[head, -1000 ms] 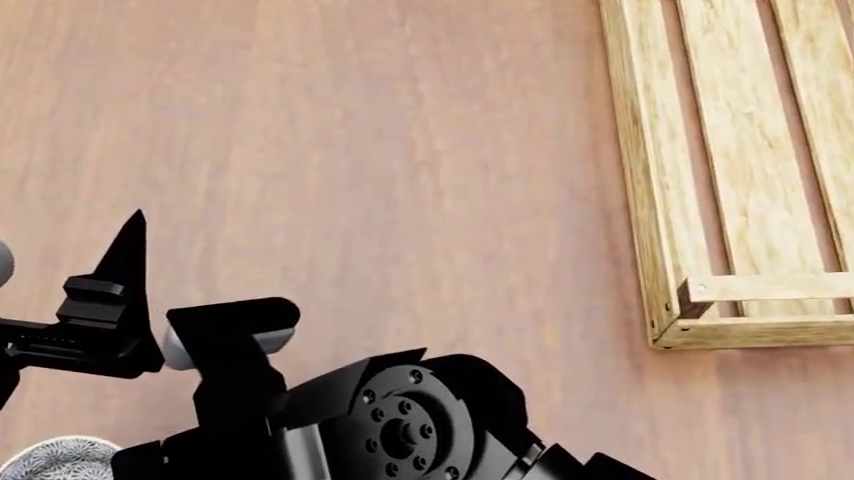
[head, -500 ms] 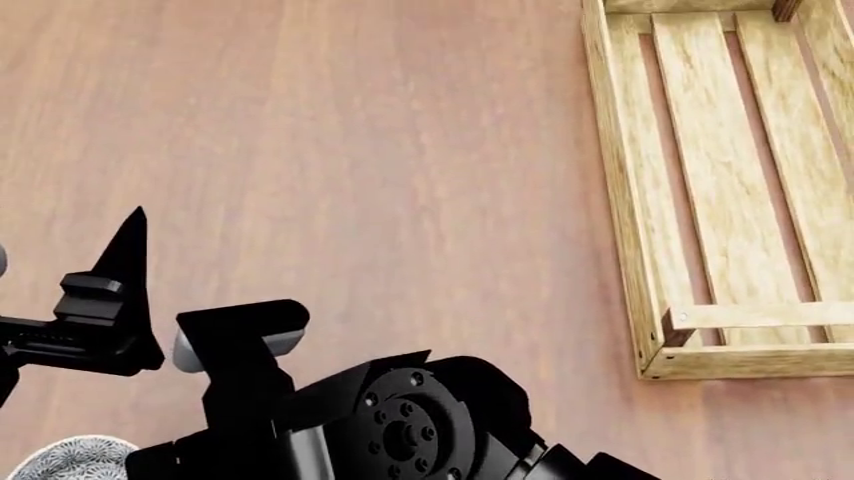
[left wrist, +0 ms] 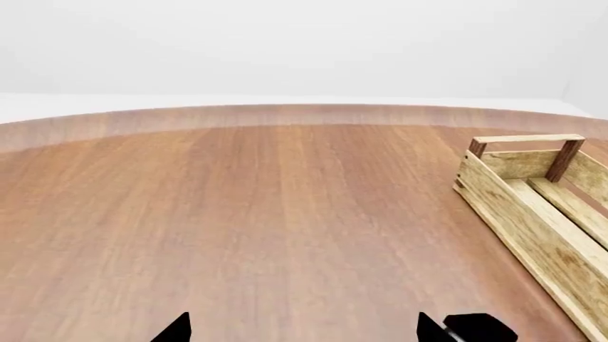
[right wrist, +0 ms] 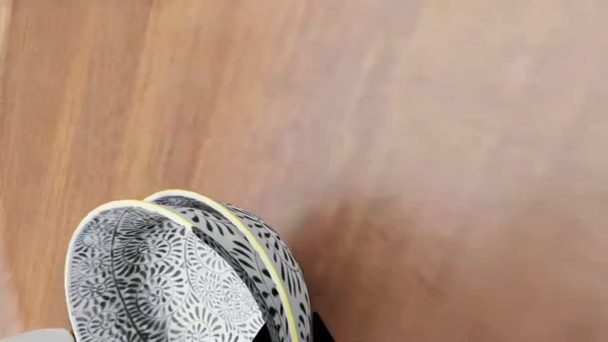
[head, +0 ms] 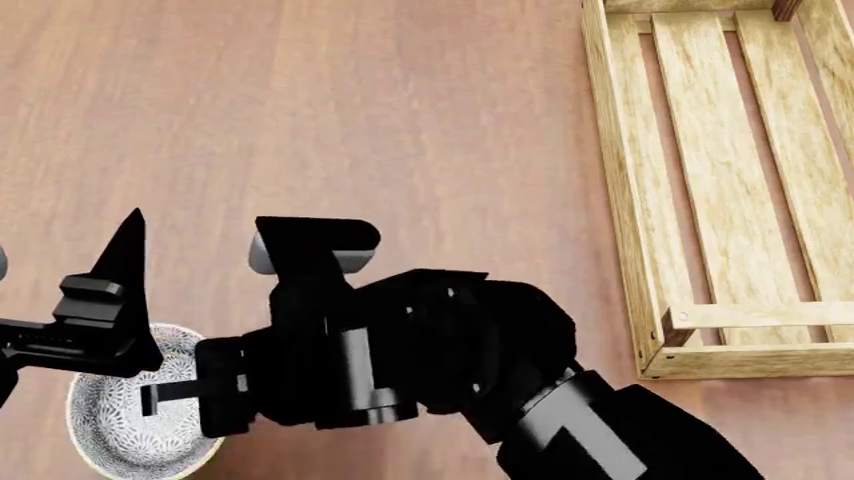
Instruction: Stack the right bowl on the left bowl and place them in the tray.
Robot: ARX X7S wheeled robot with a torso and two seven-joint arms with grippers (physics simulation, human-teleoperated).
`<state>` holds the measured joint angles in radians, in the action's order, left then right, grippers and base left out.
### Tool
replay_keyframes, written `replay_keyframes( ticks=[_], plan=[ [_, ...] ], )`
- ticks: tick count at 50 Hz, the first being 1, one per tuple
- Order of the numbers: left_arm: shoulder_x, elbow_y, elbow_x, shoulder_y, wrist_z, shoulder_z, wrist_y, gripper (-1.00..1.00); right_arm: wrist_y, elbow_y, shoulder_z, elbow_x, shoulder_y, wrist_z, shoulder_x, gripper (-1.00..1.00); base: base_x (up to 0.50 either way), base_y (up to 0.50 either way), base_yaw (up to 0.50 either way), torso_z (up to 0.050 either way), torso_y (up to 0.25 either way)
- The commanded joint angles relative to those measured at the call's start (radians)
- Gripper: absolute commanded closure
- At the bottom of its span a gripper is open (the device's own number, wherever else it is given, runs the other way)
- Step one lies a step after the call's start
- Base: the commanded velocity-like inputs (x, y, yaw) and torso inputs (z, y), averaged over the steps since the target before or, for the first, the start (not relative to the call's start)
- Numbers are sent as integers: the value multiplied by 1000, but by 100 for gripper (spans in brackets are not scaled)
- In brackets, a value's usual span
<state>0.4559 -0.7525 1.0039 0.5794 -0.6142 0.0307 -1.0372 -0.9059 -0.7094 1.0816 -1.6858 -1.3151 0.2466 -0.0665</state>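
Observation:
Two grey-patterned bowls with yellow-green rims are nested, one bowl (right wrist: 152, 285) inside the other bowl (right wrist: 258, 246). My right gripper (right wrist: 290, 333) is shut on their rims, and they look tilted. In the head view the bowls (head: 120, 440) show at the lower left, partly hidden by my right gripper (head: 160, 398) and its arm. The tray (head: 727, 190), a light-wood slatted crate, lies at the right with nothing in the part that shows. My left gripper (left wrist: 304, 331) is open over bare table, with nothing between its fingers; one finger (head: 124, 250) shows at the left edge.
The brown wood table (head: 400, 120) spreads between the bowls and the tray. In the left wrist view the tray (left wrist: 532, 206) lies to one side, and the table's far edge (left wrist: 285, 114) meets a white wall.
The head view shifted first, so more of the tray shows. Then my right arm rose and moved toward the middle, bringing the bowls further into view. The left gripper stayed put.

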Motion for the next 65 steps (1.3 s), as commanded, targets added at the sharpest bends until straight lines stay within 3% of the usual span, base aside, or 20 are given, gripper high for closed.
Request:
replay_keyframes(
  ticks=[1, 9, 27, 37, 42, 51, 65],
  plan=[
    [6, 3, -5, -7, 1, 2, 11, -100, 16, -256, -8, 3, -154, -114, 48, 100, 0, 0, 0, 0, 0],
    [9, 7, -2, 3, -1, 10, 7, -100, 41, -389, 102, -84, -275, -157, 66, 100, 0, 0, 0, 0, 0],
    [8, 12, -5, 6, -4, 30, 12, -100, 67, -593, 514, -591, -498, -147, 66, 100, 0, 0, 0, 0, 0],
    [6, 18, -12, 3, 0, 42, 22, -100, 166, -599, 1000, -1122, -587, -108, 33, 100, 0, 0, 0, 0, 0],
    [5, 21, -14, 2, 0, 47, 25, -100, 181, -599, 1155, -1293, -611, -100, 23, 100, 0, 0, 0, 0, 3],
    [6, 29, -17, -5, 5, 50, 37, -100, 188, -599, 1198, -1426, -659, 1, -31, 100, 0, 0, 0, 0, 0],
    [12, 26, -5, 5, -5, 52, 29, -100, 259, -599, 1082, -1434, -665, 164, -118, 100, 0, 0, 0, 0, 1]
  ],
)
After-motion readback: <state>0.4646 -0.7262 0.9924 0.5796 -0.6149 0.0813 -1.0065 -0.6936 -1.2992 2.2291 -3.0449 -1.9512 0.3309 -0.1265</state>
